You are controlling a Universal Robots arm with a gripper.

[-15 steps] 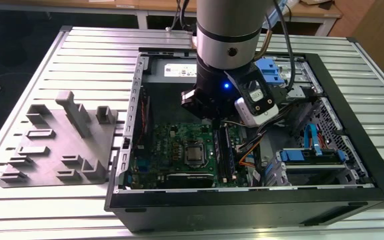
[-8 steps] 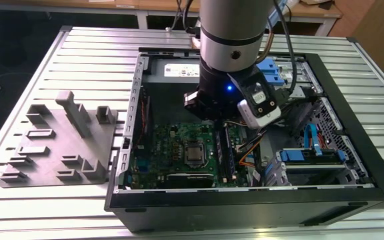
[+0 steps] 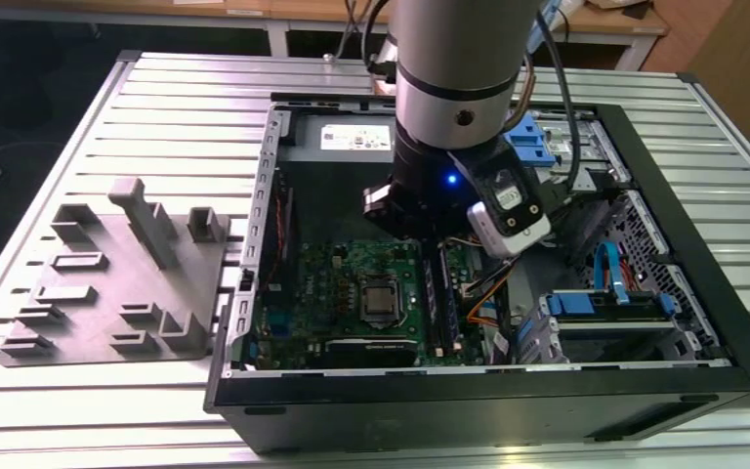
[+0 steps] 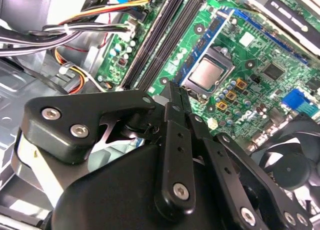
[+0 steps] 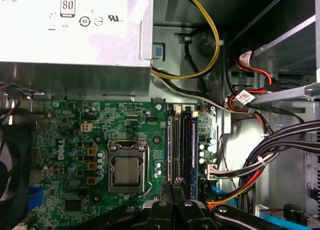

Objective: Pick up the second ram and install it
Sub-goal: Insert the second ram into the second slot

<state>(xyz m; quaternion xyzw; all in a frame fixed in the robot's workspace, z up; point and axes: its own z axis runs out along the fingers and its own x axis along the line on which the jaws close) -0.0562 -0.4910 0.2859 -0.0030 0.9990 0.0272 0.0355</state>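
The gripper (image 5: 172, 186) is hanging low inside the open computer case (image 3: 721, 293), and in both wrist views its fingers (image 4: 172, 140) are lying pressed together with no gap showing between them. Directly ahead of the fingertips, the bank of memory slots (image 5: 186, 140) is running away across the motherboard (image 5: 75, 155). The thin dark strip standing edge-on in the slot most nearly in line with the tips is, as I am judging it, the second ram (image 5: 178, 145). I cannot tell whether it is sitting fully home or whether its end latches are gripping it. The main risk is uneven seating. If the closed tips are bearing on one end only, the stick is likely to tip, leaving the far end riding high in its slot. The top edge is narrow, so tips that are even slightly off line risk sliding off onto the neighbouring slot or the small parts beside it. Too hard a push risks bending the board. To one side of the gripper, the loose cables (image 5: 260, 165) are lying close enough to be catching on the wrist. On the other side, the processor socket (image 5: 125, 170) is sitting exposed.
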